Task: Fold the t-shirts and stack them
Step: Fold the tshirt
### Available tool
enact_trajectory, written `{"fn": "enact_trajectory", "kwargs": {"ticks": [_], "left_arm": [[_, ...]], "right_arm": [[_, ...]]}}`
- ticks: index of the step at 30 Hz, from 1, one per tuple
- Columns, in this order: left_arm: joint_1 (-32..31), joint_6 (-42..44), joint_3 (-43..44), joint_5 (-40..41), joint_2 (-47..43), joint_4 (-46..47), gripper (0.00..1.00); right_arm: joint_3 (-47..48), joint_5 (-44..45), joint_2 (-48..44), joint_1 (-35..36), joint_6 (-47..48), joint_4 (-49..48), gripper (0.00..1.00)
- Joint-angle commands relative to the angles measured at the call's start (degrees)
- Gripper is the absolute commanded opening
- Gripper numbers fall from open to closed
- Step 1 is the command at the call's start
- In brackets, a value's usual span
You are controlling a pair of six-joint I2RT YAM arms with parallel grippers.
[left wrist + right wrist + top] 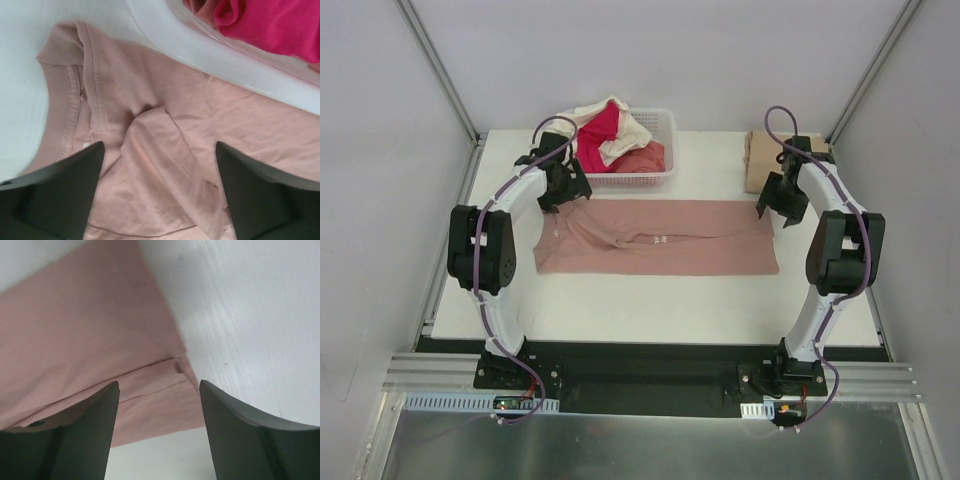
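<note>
A dusty-pink t-shirt (660, 238) lies flat across the middle of the table, folded lengthwise, collar at the left. My left gripper (563, 192) is open just above its collar end; the left wrist view shows the collar (60, 90) and a folded sleeve (165, 150) between the fingers (60, 195). My right gripper (772, 208) is open over the shirt's hem corner (170, 390) at the right end. A folded tan t-shirt (760, 160) lies at the back right. Cream (620, 125), magenta (603, 135) and coral (645, 160) shirts sit in the basket.
The white lattice basket (650, 180) stands at the back centre, right behind the pink shirt's collar end; its rim shows in the left wrist view (210, 50). Grey walls close in on both sides. The table's front edge runs before the arm bases.
</note>
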State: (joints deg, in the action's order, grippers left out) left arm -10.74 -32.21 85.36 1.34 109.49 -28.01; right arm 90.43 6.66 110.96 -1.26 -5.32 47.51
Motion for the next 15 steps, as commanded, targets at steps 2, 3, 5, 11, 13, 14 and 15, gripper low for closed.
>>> {"fn": "enact_trajectory", "kwargs": {"ticks": [2,3,5,11,13,14,15], "left_arm": [[0.46,-0.22,-4.23,2.08,-8.66,0.06,0.99],[0.37,-0.49,-5.63,2.17,-12.08,0.06,0.99],[0.37,-2.06,-10.29,1.82,-17.26,0.15,0.99],[0.46,-6.55,-26.63,0.15,-30.01,2.86,0.99],[0.46,-7.69,-32.17,-0.81,-32.23,4.36,0.99],[0.46,-8.04,-33.67,-1.25,-33.54,5.32,0.99],[0.63,-8.40,-35.68,-2.56,-33.82,6.64,0.99]], "right_arm": [[0.27,-14.89,-8.55,5.72,3.83,-5.22,0.77],[0.10,-20.40,-8.83,7.22,3.22,-6.27,0.82],[0.53,-24.74,-8.57,12.21,2.16,-9.35,0.87],[7.54,-32.32,-0.16,26.28,-5.57,-18.23,0.88],[11.06,-31.53,3.37,28.75,-8.20,-20.25,0.86],[14.91,-30.83,7.04,30.68,-8.91,-20.52,0.86],[16.77,-29.69,8.82,31.48,-9.70,-20.78,0.85]]}}
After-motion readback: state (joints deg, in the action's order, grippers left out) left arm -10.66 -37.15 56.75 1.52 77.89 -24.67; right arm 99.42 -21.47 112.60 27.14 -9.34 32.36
